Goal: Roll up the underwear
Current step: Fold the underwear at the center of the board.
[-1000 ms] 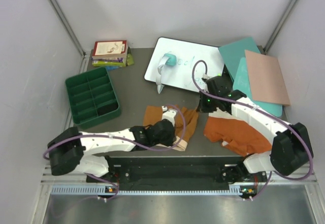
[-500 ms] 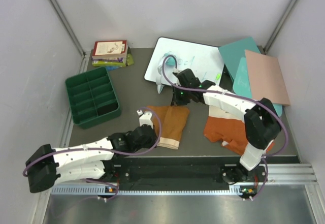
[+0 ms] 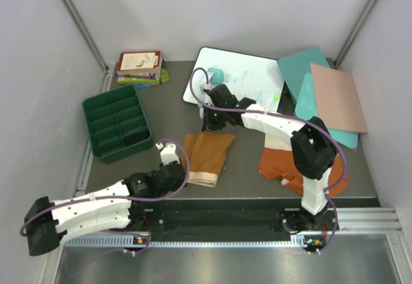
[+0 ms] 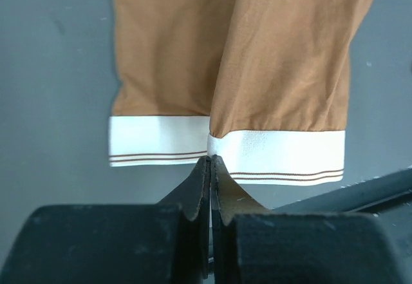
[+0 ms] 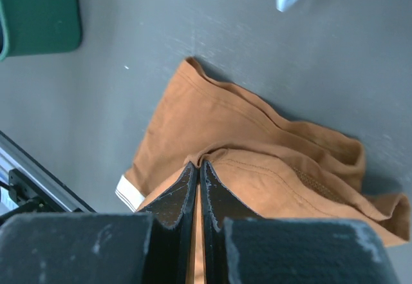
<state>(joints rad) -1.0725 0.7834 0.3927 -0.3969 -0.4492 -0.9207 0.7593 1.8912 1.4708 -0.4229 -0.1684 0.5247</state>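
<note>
While both arms reach over the grey tabletop [image 3: 170, 107], holdings stand as follows.

Mustard-tan underwear [image 3: 207, 155] [image 4: 257, 65] [image 5: 212, 123]: at centre, being folded lengthwise, one side drawn partway over the other, white waistband toward the near edge.

Rust-orange underwear [image 3: 283, 163]: spread just right of it, apart, partly under the right arm.

Left gripper [image 3: 175, 171] [image 4: 210, 163]: jaws pressed together, tips at the waistband's near edge where the two folded layers meet; whether any cloth is pinched cannot be told.

Right gripper [image 3: 210, 124] [image 5: 197, 165]: jaws likewise closed, tips over the far end of the mustard-tan piece, pinching a raised fold.

Green compartment tray [image 3: 116, 120]: left side, well apart.

Whiteboard [image 3: 238, 81]: far centre.

Teal boards [image 3: 301, 65] and pink board [image 3: 338, 97]: far right, overlapping.

Stacked books [image 3: 138, 68]: far left corner.
</note>
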